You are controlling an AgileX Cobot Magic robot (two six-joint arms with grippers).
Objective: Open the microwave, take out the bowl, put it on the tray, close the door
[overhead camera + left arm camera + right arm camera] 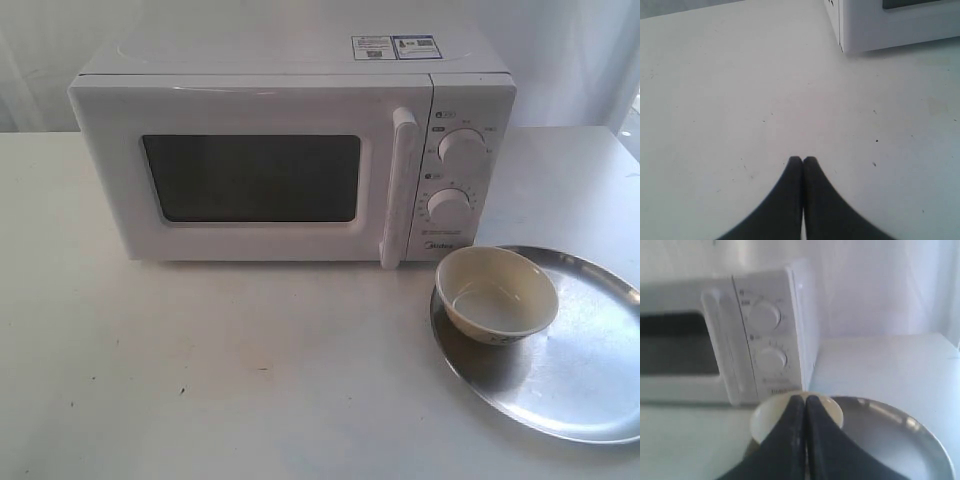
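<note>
The white microwave [290, 160] stands at the back of the table with its door [250, 175] shut flush and the bar handle [398, 185] upright beside the two dials. The cream bowl [496, 295] rests upright on the left part of the silver tray [580, 370], right of the microwave. Neither arm shows in the exterior view. My left gripper [802, 159] is shut and empty above bare table, with the microwave's corner [860, 30] ahead of it. My right gripper [805, 398] is shut and empty, held in front of the bowl [765, 417] and tray [890, 440], facing the microwave [765, 335].
The white table [200, 370] spreads in front of and to the left of the microwave. A pale curtain or wall [580, 50] stands behind. The tray reaches the right frame edge of the exterior view.
</note>
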